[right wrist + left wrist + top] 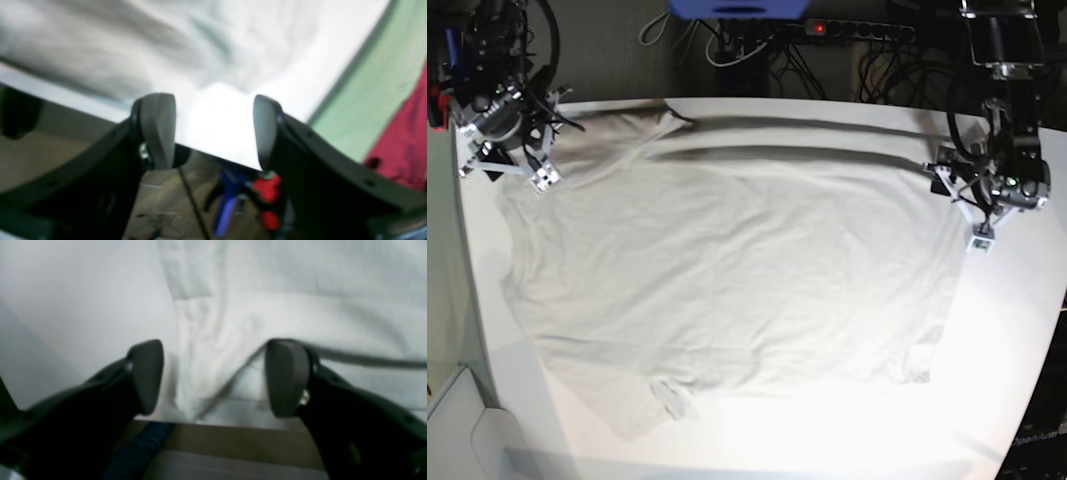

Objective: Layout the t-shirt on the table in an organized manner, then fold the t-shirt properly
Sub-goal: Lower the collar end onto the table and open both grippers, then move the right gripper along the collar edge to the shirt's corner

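The pale grey-beige t-shirt [727, 270] lies spread flat over most of the white table [1012, 390], with a sleeve at the near left and its far edge wrinkled. My left gripper [964, 207] hovers at the shirt's far right corner. In the left wrist view that gripper [217, 378] is open, with a lifted fold of the t-shirt [233, 323] lying between and just beyond its fingers, near the table edge. My right gripper [510, 165] is over the shirt's far left corner. Seen from its own wrist, the right gripper [212, 131] is open above blurred cloth [133, 50], holding nothing.
Behind the table's far edge run a power strip and tangled cables [857, 35], with a blue object [737, 8] beside them. A green surface [367, 96] and red cloth [407, 140] show past the table edge in the right wrist view. Brown flooring [233, 440] shows below the edge.
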`<state>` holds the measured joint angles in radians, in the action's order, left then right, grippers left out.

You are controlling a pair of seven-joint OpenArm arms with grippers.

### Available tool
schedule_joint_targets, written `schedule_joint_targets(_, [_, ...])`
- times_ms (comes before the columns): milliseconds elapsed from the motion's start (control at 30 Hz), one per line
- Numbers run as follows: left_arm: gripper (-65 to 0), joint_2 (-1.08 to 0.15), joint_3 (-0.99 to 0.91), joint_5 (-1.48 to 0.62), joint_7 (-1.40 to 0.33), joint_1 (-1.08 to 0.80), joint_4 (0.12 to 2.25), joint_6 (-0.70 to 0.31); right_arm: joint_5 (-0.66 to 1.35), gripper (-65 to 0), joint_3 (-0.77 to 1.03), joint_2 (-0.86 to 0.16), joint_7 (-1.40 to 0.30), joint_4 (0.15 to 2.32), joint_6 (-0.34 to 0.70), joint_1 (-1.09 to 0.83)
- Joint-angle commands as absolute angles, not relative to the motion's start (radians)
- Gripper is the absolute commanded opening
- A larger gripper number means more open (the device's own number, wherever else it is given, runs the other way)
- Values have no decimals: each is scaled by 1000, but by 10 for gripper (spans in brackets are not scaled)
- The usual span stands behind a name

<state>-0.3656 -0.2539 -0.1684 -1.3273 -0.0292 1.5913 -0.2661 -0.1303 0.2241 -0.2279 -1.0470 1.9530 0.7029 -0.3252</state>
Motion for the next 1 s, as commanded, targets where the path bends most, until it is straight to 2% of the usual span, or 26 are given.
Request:
schedule_joint_targets(0, [-183, -378, -260, -165, -1323, -15, 1606, -265, -133, -278, 229, -223, -1036, 1968, 698, -314])
schedule_joint_targets(633, [-178, -375, -260, -165, -1326, 4, 1604, -265, -133, -279, 229, -105, -1036, 1954, 698, -357])
schedule_joint_targets(967, [-178, -375, -262, -165, -1323, -18, 1603, -265, -130, -281, 232, -97, -990, 1813, 698, -346])
